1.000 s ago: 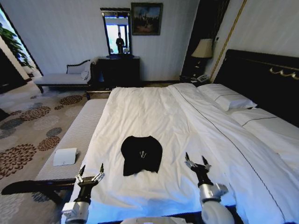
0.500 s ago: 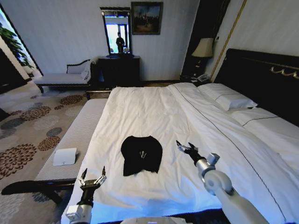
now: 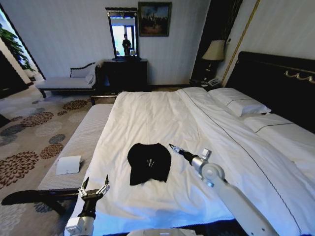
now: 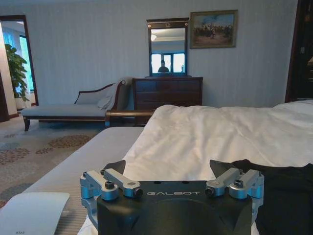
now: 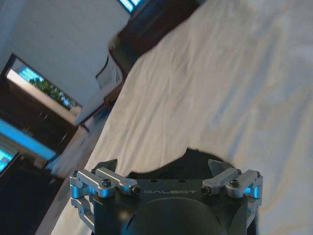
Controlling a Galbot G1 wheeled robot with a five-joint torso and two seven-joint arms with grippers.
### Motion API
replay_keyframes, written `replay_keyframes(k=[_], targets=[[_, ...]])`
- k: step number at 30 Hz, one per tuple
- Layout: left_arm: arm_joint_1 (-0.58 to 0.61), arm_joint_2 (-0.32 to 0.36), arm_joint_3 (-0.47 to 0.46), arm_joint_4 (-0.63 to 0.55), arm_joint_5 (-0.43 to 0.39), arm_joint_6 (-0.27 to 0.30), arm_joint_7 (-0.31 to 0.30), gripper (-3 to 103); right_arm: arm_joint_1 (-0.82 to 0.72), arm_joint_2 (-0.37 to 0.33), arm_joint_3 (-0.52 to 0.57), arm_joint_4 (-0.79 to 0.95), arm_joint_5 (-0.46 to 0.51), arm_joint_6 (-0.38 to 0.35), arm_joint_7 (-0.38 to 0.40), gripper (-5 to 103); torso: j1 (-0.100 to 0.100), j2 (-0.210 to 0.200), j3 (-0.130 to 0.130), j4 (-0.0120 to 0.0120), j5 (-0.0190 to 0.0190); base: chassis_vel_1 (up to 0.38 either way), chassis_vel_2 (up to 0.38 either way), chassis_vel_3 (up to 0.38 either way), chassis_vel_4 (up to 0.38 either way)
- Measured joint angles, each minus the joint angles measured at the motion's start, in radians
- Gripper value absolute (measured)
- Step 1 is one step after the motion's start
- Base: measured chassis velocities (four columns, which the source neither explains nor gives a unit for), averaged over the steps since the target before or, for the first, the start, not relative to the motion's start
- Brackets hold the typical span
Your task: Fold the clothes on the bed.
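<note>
One black short-sleeved soft-fabric T-shirt [image 3: 148, 162] noted on the near half of the large white-sheeted bed [image 3: 162, 113], spread out flat, small against the duvet. Not yet folded by the look of it.

Change over the last second: right gripper [image 3: 173, 147] advanced from near the bed's front edge, forward and leftward, now just beside the shirt's right edge and apart from the fabric. Fingers spread, holding nothing, as seen from the right wrist [image 5: 164, 171] with dark cloth just ahead. Judged as an approach to a first grasp at the right side of the garment.

Left gripper [image 3: 94, 188] low at the near left corner of the bed, slightly shifted, fingers released and empty; also seen from the left wrist [image 4: 168, 177], shirt [image 4: 279, 196] off to its right.

Writing: "GALBOT" legible on both gripper bodies. White marking on the shirt present, too small to read. White card [image 3: 68, 164] on the grey upholstered bench [image 3: 81, 142] at left, text unreadable.
</note>
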Motion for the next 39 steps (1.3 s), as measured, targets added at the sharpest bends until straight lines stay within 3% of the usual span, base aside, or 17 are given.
replay_keyframes(k=[4,12,20,27,39], targets=[[0.004,-0.011,0.007,-0.006,0.023,0.0,0.0,98,0.058,0.0,-0.036,-0.082,-0.015,-0.048,-0.053,100,0.0,0.0,0.0,0.0,0.0,0.0,0.0,0.0,0.0],[0.03,-0.01,0.005,-0.036,0.069,0.002,0.0,96,0.236,0.046,-0.127,-0.335,-0.112,-0.055,-0.161,100,0.0,0.0,0.0,0.0,0.0002,0.0,0.0,0.0,0.0],[0.065,-0.015,-0.002,-0.074,0.081,0.003,0.0,98,0.356,0.091,-0.14,-0.472,-0.146,-0.102,-0.194,100,0.0,0.0,0.0,0.0003,0.0,0.0,0.0,0.0,0.0],[0.072,-0.014,0.01,-0.085,0.096,0.002,0.0,98,0.358,0.098,-0.162,-0.483,-0.201,-0.16,-0.202,100,0.0,0.0,0.0,-0.0003,0.0,0.0,0.0,0.0,0.0],[0.123,-0.018,0.014,-0.118,0.101,0.009,0.0,98,0.352,0.225,-0.157,-0.612,-0.309,-0.162,-0.276,100,0.0,0.0,0.0,0.0001,0.0001,0.0,0.0,0.0,0.0]])
